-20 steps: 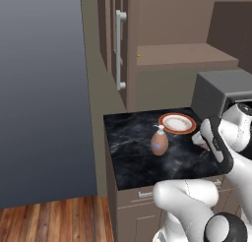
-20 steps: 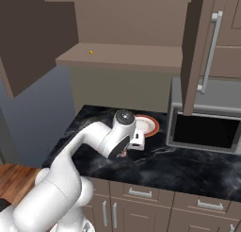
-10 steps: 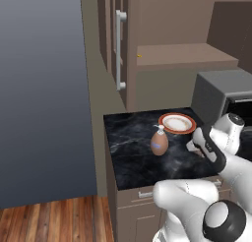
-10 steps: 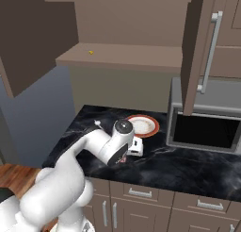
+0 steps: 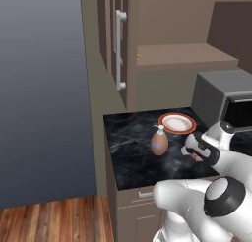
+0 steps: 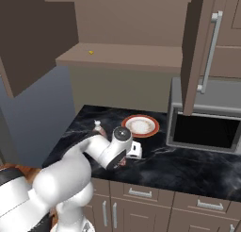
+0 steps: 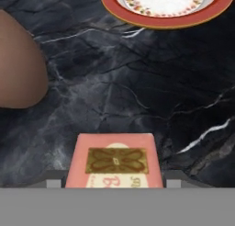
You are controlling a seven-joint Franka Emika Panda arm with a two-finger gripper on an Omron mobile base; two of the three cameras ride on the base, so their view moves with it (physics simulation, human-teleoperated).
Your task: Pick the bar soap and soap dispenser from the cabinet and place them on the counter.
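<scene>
- Soap dispenser [image 5: 159, 142] stands upright on the counter [image 5: 130, 152], brown belly, blue band, white pump on top, just short of the plate [image 5: 177, 123].
- From the hand camera, its rounded brown side [image 7: 20, 66] bulges in at the left edge, close to the bar soap [image 7: 114, 161] but apart from it.
- Bar soap, pinkish with a gold ornament on its face, sits flat between the fingers [image 7: 176, 178] of the gripper [image 7: 114, 181], right at the bottom of that shot, black marble all around it.
- Jaws stand one on each side of the bar; whether they are pressing it or just bracketing it, I cannot tell.
- Plate, white with an orange rim [image 7: 151, 22], lies further along the counter beyond the bar.
- Gripper [image 5: 189, 148] is down low over the slab, to the right of the dispenser.
- Cabinet [image 6: 122, 56] above hangs open, with one tiny yellow speck [image 6: 91, 52] on its shelf.
- Microwave [image 6: 204, 127] sits on the right end of the counter.
</scene>
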